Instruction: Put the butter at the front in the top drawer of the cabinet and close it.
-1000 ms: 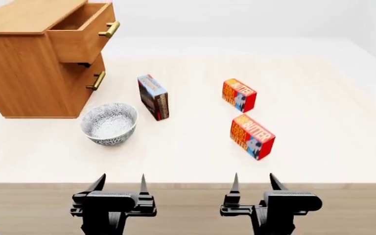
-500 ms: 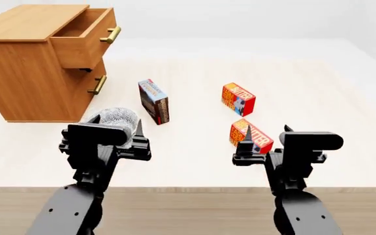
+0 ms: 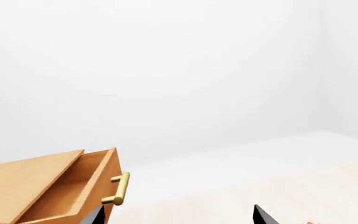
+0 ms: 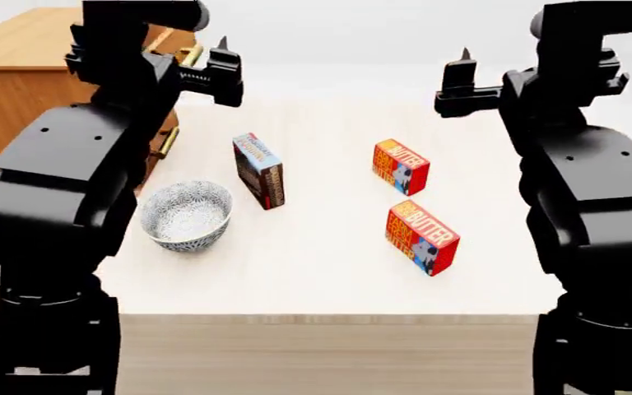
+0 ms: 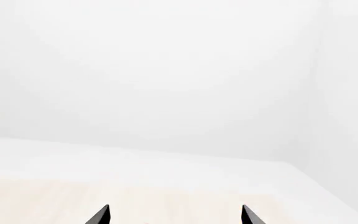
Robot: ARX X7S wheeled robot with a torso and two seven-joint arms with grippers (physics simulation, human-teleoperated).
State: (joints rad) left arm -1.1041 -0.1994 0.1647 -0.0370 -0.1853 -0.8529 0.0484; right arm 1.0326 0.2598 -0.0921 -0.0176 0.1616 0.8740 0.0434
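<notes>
Both black robot arms are raised high with forearms upright; the left gripper and right gripper hold nothing, jaws spread apart. The front red butter carton lies on the pale wooden table, well apart from the light-brown wooden cabinet, whose brass-handled top drawer stands pulled out.
</notes>
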